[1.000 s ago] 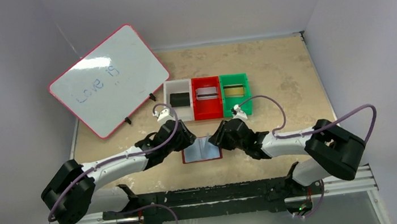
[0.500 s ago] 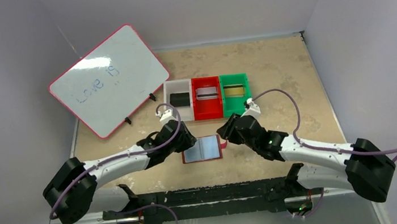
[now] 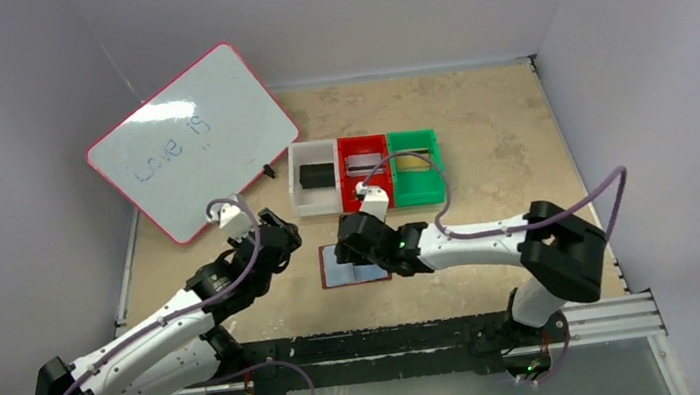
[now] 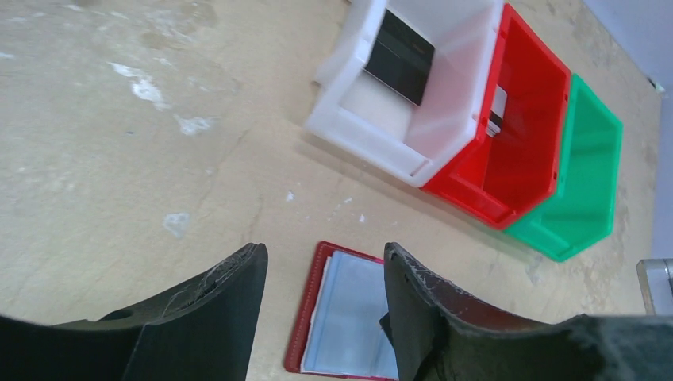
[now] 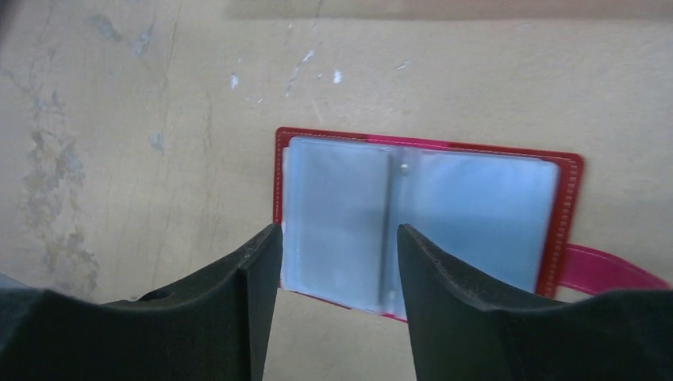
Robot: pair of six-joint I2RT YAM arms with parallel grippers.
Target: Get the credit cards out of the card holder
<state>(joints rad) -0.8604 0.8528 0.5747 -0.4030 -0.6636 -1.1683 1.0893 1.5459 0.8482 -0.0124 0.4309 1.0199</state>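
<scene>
Swung leftward, the right gripper (image 5: 337, 234) is now held, jaws parted, over the card holder (image 5: 444, 206), which is laid open near the tabletop's near edge, long axis side to side; the left gripper (image 4: 325, 262), likewise parted, is pulled back to its left.

**Count: items on the table (image 3: 502, 159)**

Bins (image 3: 317, 205): three counted, in one row at mid-table toward the far edge. These are the white bin (image 3: 295, 184), red bin (image 3: 342, 158) and green bin (image 3: 416, 194).

Credit cards (image 3: 318, 175): three counted, one per bin. The black card (image 4: 403, 57) is in white, the silver-grey card (image 3: 359, 166) in red and the gold card (image 3: 410, 164) in green.

Card holder (image 5: 468, 214): one counted, open, between the bin row and the near edge. Two sleeve pages (image 5: 333, 206) are shown.

Whiteboard (image 3: 193, 141): one counted, at the far left corner.

Arms (image 3: 161, 331): two counted, one gripper each: left gripper (image 4: 325, 262), right gripper (image 5: 337, 234).
</scene>
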